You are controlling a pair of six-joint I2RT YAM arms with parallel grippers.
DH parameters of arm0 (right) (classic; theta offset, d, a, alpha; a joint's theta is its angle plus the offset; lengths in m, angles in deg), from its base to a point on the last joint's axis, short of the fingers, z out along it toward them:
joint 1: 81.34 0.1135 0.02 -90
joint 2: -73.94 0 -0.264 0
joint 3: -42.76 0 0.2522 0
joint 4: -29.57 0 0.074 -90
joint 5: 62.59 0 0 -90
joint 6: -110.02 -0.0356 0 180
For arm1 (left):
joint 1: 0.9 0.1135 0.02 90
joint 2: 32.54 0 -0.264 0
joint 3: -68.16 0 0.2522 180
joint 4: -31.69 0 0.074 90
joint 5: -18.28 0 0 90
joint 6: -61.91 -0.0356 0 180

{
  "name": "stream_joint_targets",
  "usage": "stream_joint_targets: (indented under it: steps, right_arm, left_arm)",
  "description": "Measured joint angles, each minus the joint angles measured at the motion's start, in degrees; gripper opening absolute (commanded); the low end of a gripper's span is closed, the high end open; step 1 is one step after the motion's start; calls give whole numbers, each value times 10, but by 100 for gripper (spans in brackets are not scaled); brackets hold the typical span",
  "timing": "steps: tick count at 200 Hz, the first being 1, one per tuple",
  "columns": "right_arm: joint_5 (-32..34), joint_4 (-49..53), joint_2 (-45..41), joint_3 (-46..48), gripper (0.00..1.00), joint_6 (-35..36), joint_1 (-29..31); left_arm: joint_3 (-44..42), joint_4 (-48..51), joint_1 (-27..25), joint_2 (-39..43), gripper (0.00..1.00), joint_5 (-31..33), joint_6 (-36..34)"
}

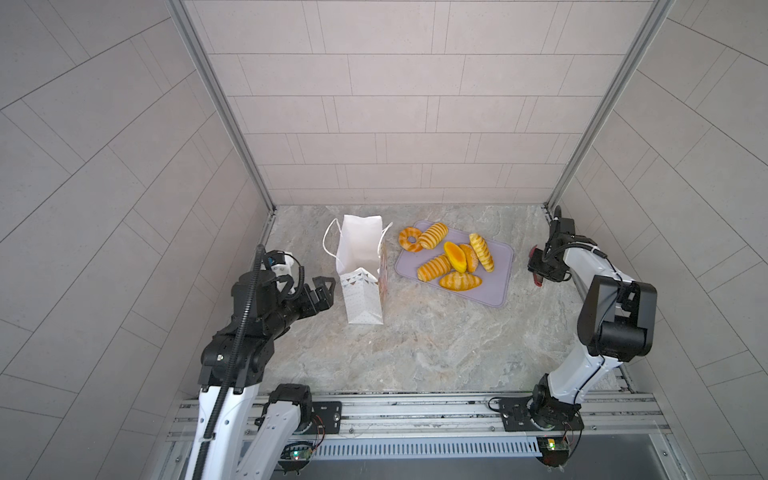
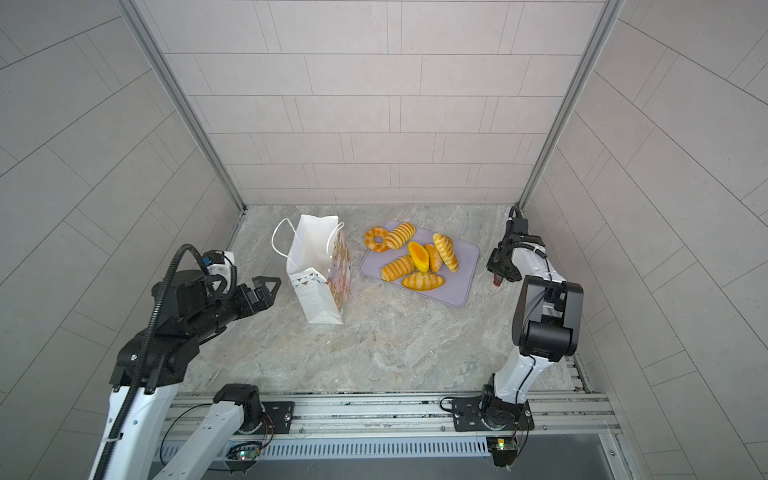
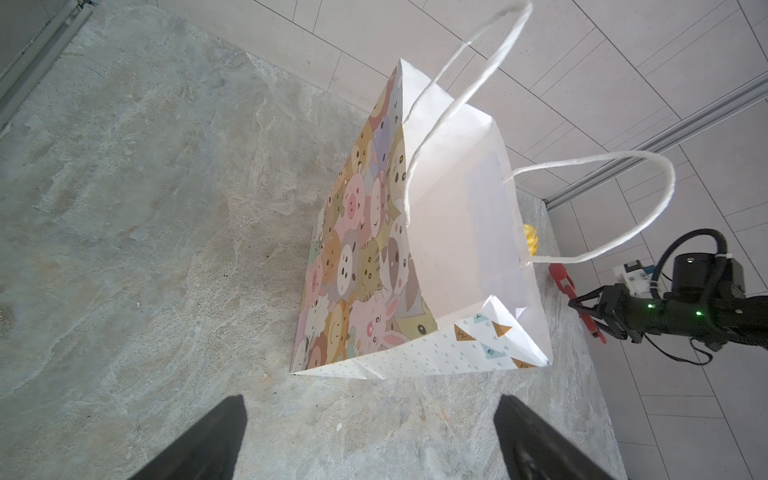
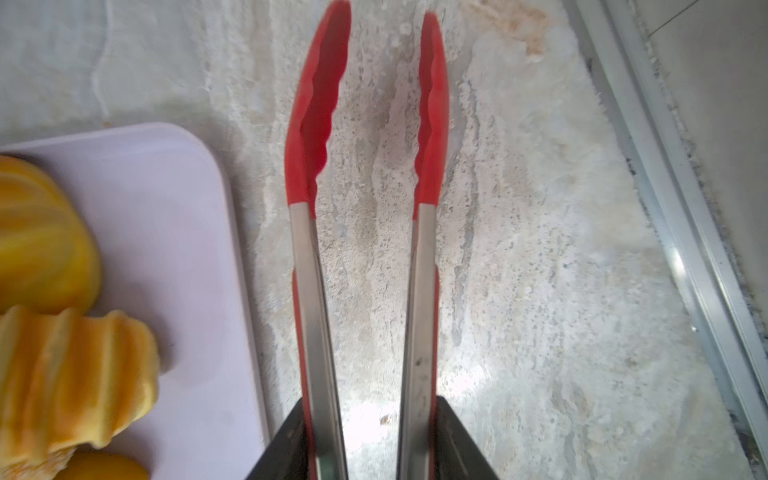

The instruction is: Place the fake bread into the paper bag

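- The bread (image 1: 454, 258) lay in a heap on the lilac tray (image 1: 494, 286), none of it in the bag yet. The smooth oval rested on top of the striped loaves, and the ring sat at the far corner.
- The pieces looked light and glossy, so probably slippery. A pinch across a loaf's narrow middle seemed safest, starting with the top oval. Whether they were hard or squashy could not be told.
- The tongs (image 4: 307, 257) were the means of holding them. The right gripper (image 4: 368, 432) had its jaws pressed on the two steel arms, and the red tips were apart above bare table just beside the tray.
- The bag (image 1: 360, 291) stood upright with its mouth open, just left of the tray. It was thin paper, likely easy to tip or crumple.
- Its tall printed side stood between tray and mouth, so bread would have to be carried over the rim. The string handles (image 3: 469, 54) arched over the opening and could snag.
- The left gripper (image 1: 325, 293) hung with jaws spread wide and empty near the bag, not touching it.
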Motion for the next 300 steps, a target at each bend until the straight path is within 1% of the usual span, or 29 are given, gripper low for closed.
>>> stream_joint_targets:
  steps: [51,84,122,157,211,255,300]
  right_arm:
    - [-30,-5,-93,52,40,-14,0]
    - [-47,-2,-148,68,37,-19,3]
    - [-50,12,-204,68,34,-20,32]
    - [-41,42,-233,54,34,-13,87]
    - [1,70,-287,38,35,23,186]
    - [21,118,-286,-5,35,63,250]
    - [12,151,-282,-34,35,80,311]
  left_arm:
    - [23,12,0,0,100,2,-8]
    - [48,22,0,-7,100,5,-9]
    - [94,27,0,-30,100,5,-6]
    - [136,41,0,-57,100,13,1]
    - [216,78,0,-112,100,43,-3]
    - [268,98,0,-161,100,80,-21]
    - [273,102,10,-207,100,97,-26]
